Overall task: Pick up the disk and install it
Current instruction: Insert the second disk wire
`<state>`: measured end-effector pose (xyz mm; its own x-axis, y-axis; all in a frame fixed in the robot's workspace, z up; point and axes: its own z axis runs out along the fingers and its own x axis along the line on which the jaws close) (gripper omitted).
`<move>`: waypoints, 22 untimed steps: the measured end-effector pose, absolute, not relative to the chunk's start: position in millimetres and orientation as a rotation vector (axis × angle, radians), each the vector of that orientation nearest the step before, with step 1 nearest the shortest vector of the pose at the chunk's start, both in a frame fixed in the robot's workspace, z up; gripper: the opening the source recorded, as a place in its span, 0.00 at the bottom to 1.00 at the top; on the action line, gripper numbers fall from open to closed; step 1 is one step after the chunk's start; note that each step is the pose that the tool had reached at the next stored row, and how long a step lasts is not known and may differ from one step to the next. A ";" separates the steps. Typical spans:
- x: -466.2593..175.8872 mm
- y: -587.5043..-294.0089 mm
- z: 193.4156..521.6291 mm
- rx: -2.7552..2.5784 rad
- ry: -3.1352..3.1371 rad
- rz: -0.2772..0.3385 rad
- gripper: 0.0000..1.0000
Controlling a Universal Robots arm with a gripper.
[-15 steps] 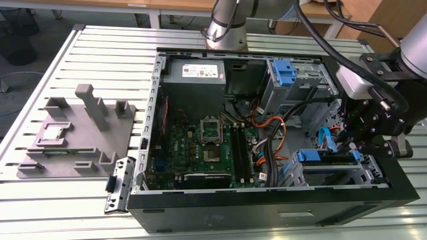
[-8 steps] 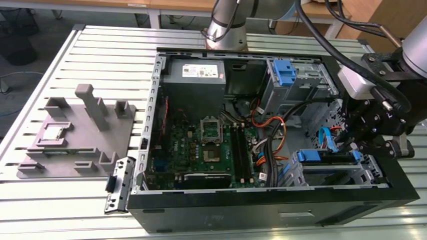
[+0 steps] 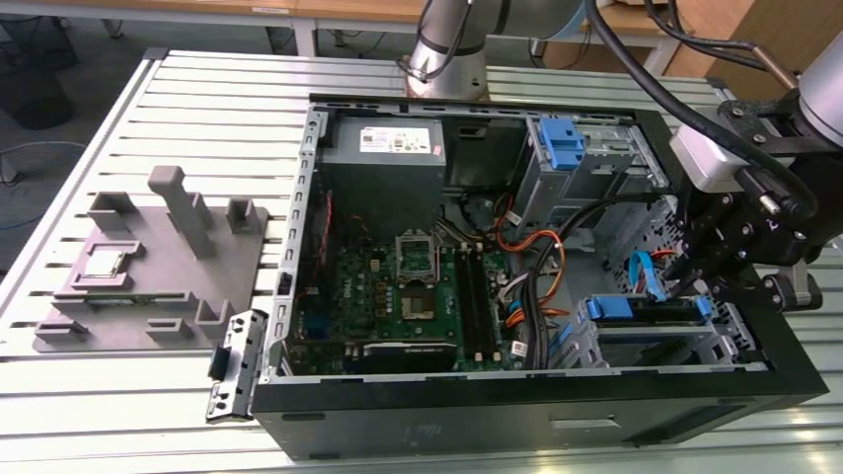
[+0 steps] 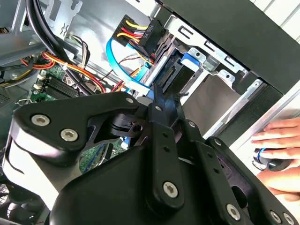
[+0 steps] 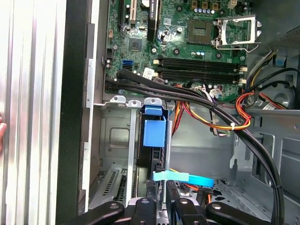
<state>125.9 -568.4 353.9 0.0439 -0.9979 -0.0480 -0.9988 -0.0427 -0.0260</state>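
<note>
The disk (image 3: 642, 309), edged by its blue carrier frame, sits in the metal drive cage at the front corner of the open computer case (image 3: 527, 420), on the exterior view's right. In the first wrist view the disk (image 5: 154, 133) shows edge-on, standing between the cage walls. My gripper (image 3: 688, 281) hangs just above it. In the second wrist view the gripper (image 4: 158, 91) has its black fingers drawn together to a point, aimed at the disk's blue frame (image 4: 190, 58), with nothing between them. A flat blue data cable (image 5: 183, 178) crosses by the gripper (image 5: 165, 185).
A grey power-supply box (image 3: 385, 140) and a blue latch (image 3: 562, 148) sit at the case's far side. The motherboard (image 3: 395, 296) and cable bundles (image 3: 527, 267) lie beside the cage. A grey fixture (image 3: 158, 257) stands on the slatted table. A person's hand (image 4: 281, 150) rests outside the case.
</note>
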 end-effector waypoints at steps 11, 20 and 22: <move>125.9 -568.4 358.1 -2.231 2.137 0.026 0.23; 125.9 -568.4 363.1 -2.230 2.136 0.028 0.23; 125.9 -568.4 363.2 -2.230 2.136 0.028 0.23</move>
